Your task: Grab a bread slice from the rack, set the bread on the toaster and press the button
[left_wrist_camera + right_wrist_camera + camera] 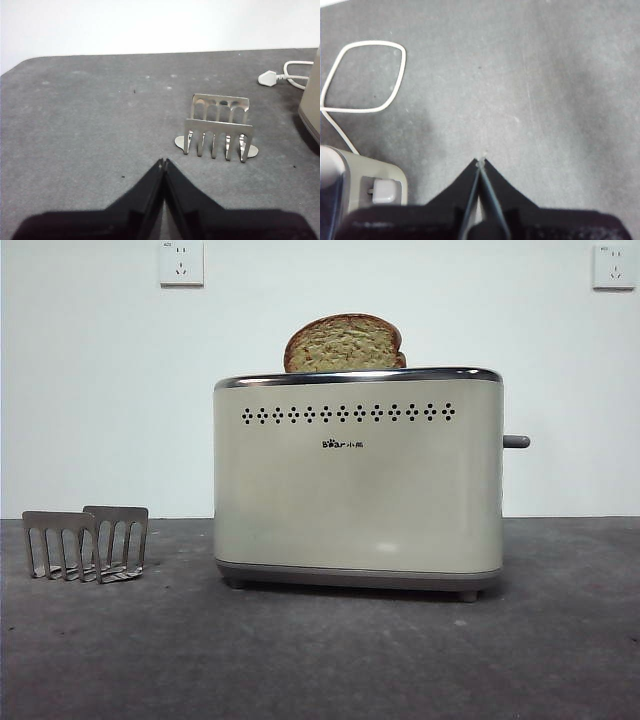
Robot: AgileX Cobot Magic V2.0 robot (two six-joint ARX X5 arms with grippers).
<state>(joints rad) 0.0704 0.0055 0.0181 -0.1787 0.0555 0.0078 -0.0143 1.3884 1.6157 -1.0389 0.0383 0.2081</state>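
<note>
The cream toaster stands mid-table with a brown slice of bread sticking up out of its top slot. The grey button juts from its right narrow end. The small metal rack stands empty at the left; it also shows in the left wrist view. My left gripper is shut and empty, a little short of the rack. My right gripper is shut and empty above bare table, with the toaster's end beside it. Neither arm shows in the front view.
A white power cord loops on the grey table behind the toaster, and its plug lies beyond the rack. Two white wall sockets sit high on the back wall.
</note>
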